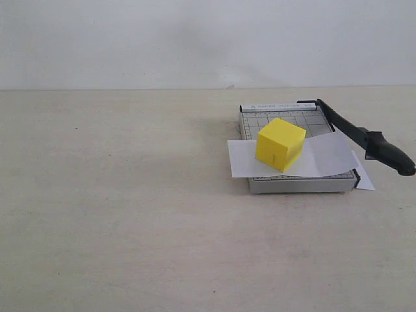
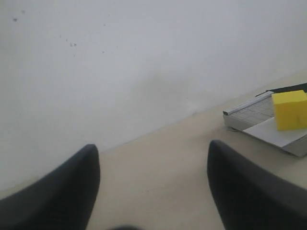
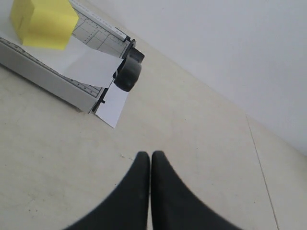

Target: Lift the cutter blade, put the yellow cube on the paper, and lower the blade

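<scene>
Nearest: bare pale surface [image 1: 130, 247] in front of the grey cutter board [image 1: 296, 185], the landmark here. R pincer [image 3: 151, 191] is narrow, fingers pressed together w/ nothing between, over bare surface, apart from the board's corner at the handle end. L pincer [image 2: 153, 191] is wide & empty, well apart from the board, off the side away from the blade. On the board, the paper [image 1: 244, 159] lies across it & overhangs both side edges, w/ one end poking out past the blade side. Yellow cube [image 1: 281, 144] sits on the paper, approx mid-board, turned corner-on to the board's front edge. Cutter blade [image 1: 364, 138] is raised, angled up from the board's back corner on the R-arm side, thick handle end in the air out to the side. Behind the board: white wall [image 1: 195, 39]
</scene>
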### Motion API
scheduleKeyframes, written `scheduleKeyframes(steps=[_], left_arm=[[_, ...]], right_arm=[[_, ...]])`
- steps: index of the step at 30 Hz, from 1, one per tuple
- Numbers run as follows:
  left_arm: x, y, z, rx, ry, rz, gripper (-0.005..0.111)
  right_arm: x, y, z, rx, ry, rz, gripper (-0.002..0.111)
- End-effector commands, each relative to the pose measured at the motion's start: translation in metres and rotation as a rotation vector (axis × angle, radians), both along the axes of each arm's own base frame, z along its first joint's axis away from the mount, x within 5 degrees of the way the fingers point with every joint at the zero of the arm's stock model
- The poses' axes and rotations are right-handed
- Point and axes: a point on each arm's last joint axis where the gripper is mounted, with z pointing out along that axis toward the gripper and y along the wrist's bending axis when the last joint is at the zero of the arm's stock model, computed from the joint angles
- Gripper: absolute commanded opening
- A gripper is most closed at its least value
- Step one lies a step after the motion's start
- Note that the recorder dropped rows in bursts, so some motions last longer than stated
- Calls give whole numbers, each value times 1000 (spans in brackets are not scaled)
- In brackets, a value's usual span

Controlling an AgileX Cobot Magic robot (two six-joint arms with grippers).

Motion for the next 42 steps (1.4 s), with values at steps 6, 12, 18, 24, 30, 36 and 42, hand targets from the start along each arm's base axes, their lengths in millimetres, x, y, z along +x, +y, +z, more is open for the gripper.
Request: scheduleKeyframes(steps=[6, 12, 18, 24, 30, 36, 42], left_arm=[[0, 3, -14, -123, 171, 37, 62], [-1, 2, -22, -143, 261, 35, 62], [-1, 4, -21, -59, 232, 53, 62], [0, 5, -16, -34, 174, 52, 62], [-1, 3, -23, -54, 253, 41, 40], [-1, 3, -23, -77, 257, 40, 4], [-1, 3, -23, -168, 280, 44, 4]], right_arm=[[0, 0, -1, -2, -8, -1, 1], [-1, 0, -1, -1, -6, 0, 1], [0, -1, 3, 273, -52, -89, 1], [0, -2, 3, 699, -49, -213, 1], [0, -2, 1, 689, -32, -218, 1], [-1, -2, -1, 677, -4, -219, 1], [-1, -2, -1, 673, -4, -218, 1]])
